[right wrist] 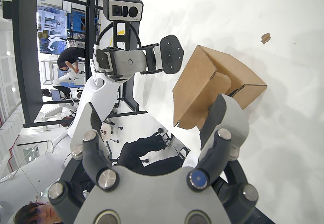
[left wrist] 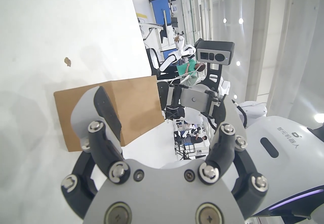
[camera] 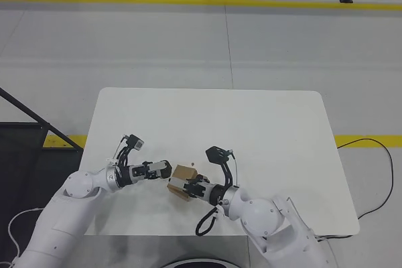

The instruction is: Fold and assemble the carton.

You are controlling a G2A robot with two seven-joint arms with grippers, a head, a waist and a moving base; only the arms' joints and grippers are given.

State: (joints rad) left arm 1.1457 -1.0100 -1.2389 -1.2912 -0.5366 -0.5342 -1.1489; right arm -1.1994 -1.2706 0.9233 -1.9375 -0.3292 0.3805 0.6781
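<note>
A small brown carton (camera: 181, 179) stands on the white table (camera: 254, 120) near its front edge, partly folded, with one end open and its flaps loose (right wrist: 202, 88). My left gripper (camera: 166, 169) is level with the carton's left side and open; one finger (left wrist: 106, 113) overlaps a carton wall (left wrist: 134, 106), the other is clear of it. My right gripper (camera: 197, 188) is at the carton's right side, also open. One of its pads (right wrist: 217, 113) lies against an end flap, the other (right wrist: 92, 118) is well apart. Nothing is gripped.
A tiny brown cardboard scrap (camera: 193, 163) lies on the table just behind the carton. The table's front edge runs in front of both grippers. Wide bare tabletop stretches to the back and right. A dark frame (camera: 13, 134) stands left of the table.
</note>
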